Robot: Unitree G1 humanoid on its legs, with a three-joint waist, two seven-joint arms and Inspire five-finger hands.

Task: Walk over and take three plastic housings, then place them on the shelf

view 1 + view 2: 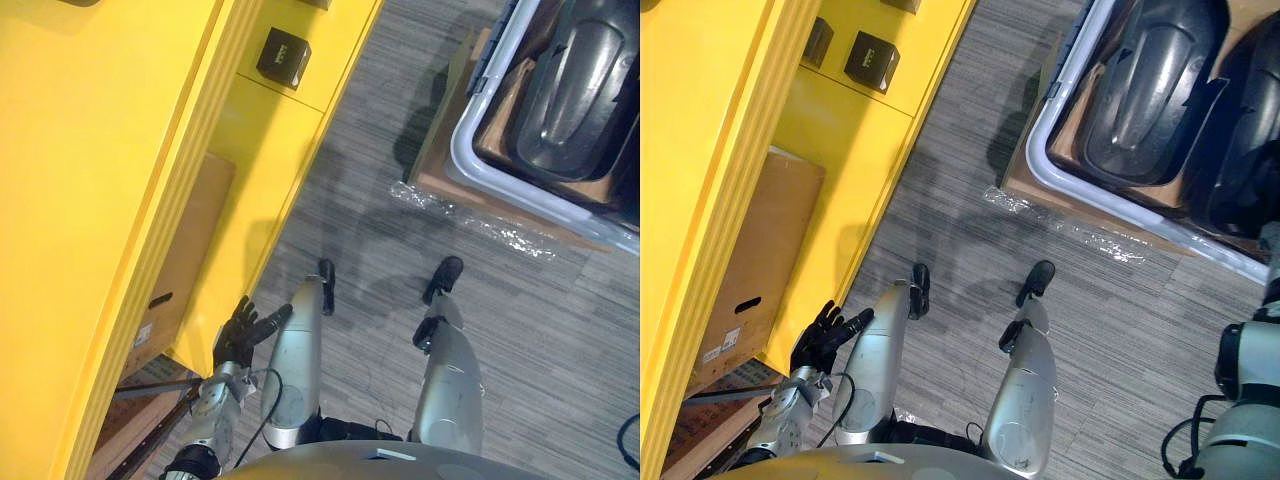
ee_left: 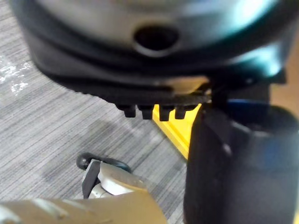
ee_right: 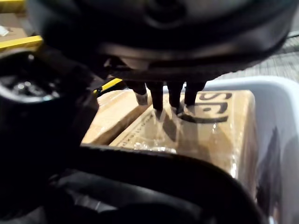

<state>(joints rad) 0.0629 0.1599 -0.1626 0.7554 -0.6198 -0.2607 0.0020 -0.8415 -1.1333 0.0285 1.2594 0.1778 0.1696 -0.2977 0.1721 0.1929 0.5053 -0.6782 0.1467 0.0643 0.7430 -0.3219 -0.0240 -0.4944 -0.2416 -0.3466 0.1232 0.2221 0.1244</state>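
Note:
Black plastic housings (image 1: 1150, 85) (image 1: 1245, 150) lie in a grey bin (image 1: 1040, 150) on the floor at the upper right. The yellow shelf (image 1: 100, 150) runs along the left. My left hand (image 1: 238, 335) hangs low beside the shelf's bottom corner, its fingers spread and straight, holding nothing. In the right wrist view my right hand (image 3: 163, 60) hovers over the bin, fingers (image 3: 156, 100) straight above taped cardboard (image 3: 219, 126). A housing's dark curved rim (image 3: 163, 172) lies close under the hand, and I cannot tell whether they touch.
Two small black boxes (image 1: 871, 61) (image 1: 818, 42) sit on a shelf level. A cardboard box (image 1: 760, 270) stands on the same level. The bin rests on flat cardboard (image 1: 440, 170), with crumpled clear film (image 1: 1070, 235) on the grey carpet beside it.

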